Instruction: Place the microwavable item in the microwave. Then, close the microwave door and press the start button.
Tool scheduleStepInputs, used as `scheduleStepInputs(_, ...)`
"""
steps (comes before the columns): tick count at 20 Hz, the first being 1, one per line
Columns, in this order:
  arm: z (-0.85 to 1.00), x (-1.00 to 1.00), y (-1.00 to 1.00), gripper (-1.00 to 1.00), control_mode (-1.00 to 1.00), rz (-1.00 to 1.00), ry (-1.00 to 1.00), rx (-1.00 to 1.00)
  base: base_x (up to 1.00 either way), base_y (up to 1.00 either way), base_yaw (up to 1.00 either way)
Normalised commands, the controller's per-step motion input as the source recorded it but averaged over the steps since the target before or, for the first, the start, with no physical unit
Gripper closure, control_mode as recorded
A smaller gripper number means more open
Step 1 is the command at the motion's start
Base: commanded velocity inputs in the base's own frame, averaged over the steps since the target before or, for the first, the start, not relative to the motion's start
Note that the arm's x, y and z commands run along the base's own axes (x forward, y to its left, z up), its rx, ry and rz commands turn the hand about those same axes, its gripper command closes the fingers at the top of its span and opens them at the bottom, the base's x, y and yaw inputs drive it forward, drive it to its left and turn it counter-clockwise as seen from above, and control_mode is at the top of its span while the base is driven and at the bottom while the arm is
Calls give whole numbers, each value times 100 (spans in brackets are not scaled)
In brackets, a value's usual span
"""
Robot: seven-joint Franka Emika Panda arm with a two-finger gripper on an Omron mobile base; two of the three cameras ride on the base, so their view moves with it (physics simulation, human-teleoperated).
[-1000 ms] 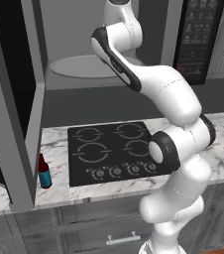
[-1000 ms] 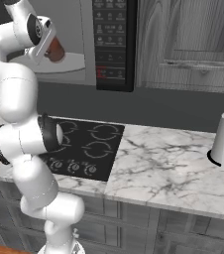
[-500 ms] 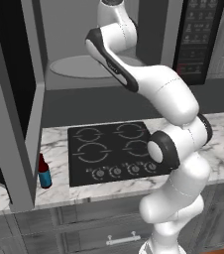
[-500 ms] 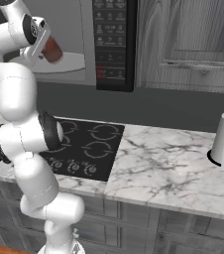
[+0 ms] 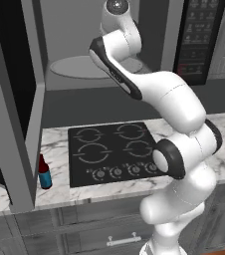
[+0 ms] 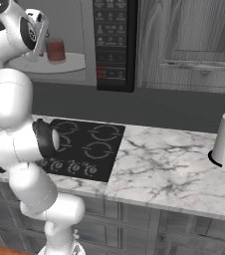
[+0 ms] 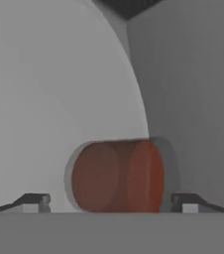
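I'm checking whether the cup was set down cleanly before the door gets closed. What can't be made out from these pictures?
- Left base view: the cup and gripper are hidden behind the arm's upper links.
- Hand view: the cup bottom edge is hidden by the grey band in the foreground, so its seating on the turntable plate is unclear.
- Right base view: the gripper is too small to see the fingertips beside the cup.
- Left base view: the microwave door is cut off by the frame edge.

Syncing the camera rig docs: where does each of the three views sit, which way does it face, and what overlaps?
Left base view: behind-left, facing the open microwave and stovetop; white arm crosses it.
Right base view: behind-right, same scene; arm at left, gripper open beside the cup.
Hand view: along the gripper at the cup on the turntable plate.
Shared: turntable plate; cup only in the right base and hand views.
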Motion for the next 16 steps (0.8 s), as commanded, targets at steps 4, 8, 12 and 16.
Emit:
scheduleStepInputs(4, 2, 0, -26, -100, -100, 1, -31, 0, 0, 0, 0)
scheduleStepInputs(8, 8, -71, -9, -100, -100, 1, -34, 0, 0, 0, 0)
scheduleStepInputs(12, -1, -100, 0, -100, -100, 0, -25, 0, 0, 0, 0)
scheduleStepInputs(16, -26, -100, 2, -100, -100, 0, -23, -1, 0, 0, 0)
